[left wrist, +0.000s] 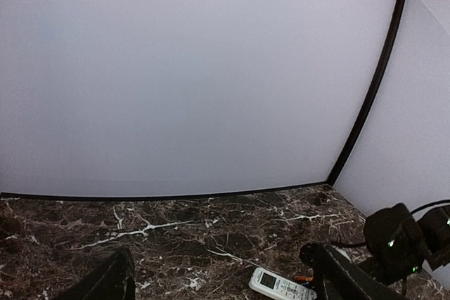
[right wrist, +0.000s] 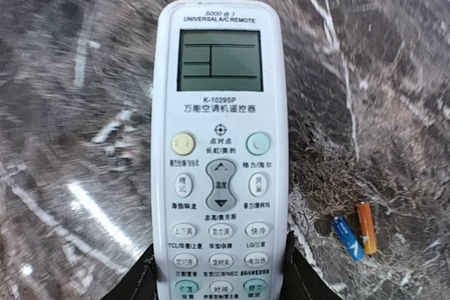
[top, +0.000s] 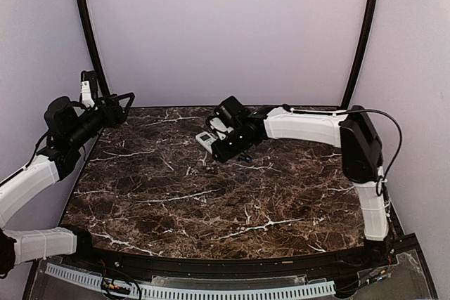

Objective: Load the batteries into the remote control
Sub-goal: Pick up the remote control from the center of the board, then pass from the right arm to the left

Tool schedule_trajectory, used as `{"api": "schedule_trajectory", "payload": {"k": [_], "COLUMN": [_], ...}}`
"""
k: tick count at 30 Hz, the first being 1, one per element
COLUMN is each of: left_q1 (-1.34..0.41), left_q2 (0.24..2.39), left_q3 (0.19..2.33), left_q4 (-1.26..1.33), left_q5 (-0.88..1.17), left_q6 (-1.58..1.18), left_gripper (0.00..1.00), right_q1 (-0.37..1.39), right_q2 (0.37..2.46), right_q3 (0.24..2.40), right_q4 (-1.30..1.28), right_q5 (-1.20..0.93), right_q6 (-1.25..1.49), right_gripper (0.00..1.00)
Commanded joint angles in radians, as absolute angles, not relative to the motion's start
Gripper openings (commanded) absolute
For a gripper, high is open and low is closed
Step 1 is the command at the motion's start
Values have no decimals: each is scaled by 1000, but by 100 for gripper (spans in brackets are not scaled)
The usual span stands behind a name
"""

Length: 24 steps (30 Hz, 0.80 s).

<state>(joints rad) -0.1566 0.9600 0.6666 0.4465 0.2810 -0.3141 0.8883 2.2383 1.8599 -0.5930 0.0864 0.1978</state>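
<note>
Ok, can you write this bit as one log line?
left tool: open, empty | right tool: straddling remote | remote: face up | batteries: loose beside it

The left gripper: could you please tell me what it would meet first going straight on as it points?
Probably the white back wall: the left gripper aims above the table, with the remote control low and right of that line.
</note>
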Motion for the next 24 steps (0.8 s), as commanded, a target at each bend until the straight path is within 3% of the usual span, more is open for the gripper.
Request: {"api": "schedule_trajectory", "payload": {"k": [1,6,9,13,18,24], "left_q1": [-223,-324,-400,-546,-719,-840], "left_q2": [913,872,818,787,800,871], "left_q3": [689,720,759,810,810,812], "left_q4": [444,459,333,127,56,20], "left_q5": [429,672,745,611,354,147], "left_q6": [-231,-184,96,540,1001,1353], "left_gripper": [87,85,85,84,84,78], "right_q1": [890,888,888,888,888,902], "right_q2": [1913,1685,1637,1599,1569,1566], "right_q3": [1711,1562,1601,1635,1640,1611], "right_q4": [-354,-271,-364,-512,-661,-737], "right_q5": [-132,-442,-468,-412,-367,-341], "right_q6": [10,-95,-114,-145,-145,-141], "right_gripper": [38,38,37,37,35,32]}}
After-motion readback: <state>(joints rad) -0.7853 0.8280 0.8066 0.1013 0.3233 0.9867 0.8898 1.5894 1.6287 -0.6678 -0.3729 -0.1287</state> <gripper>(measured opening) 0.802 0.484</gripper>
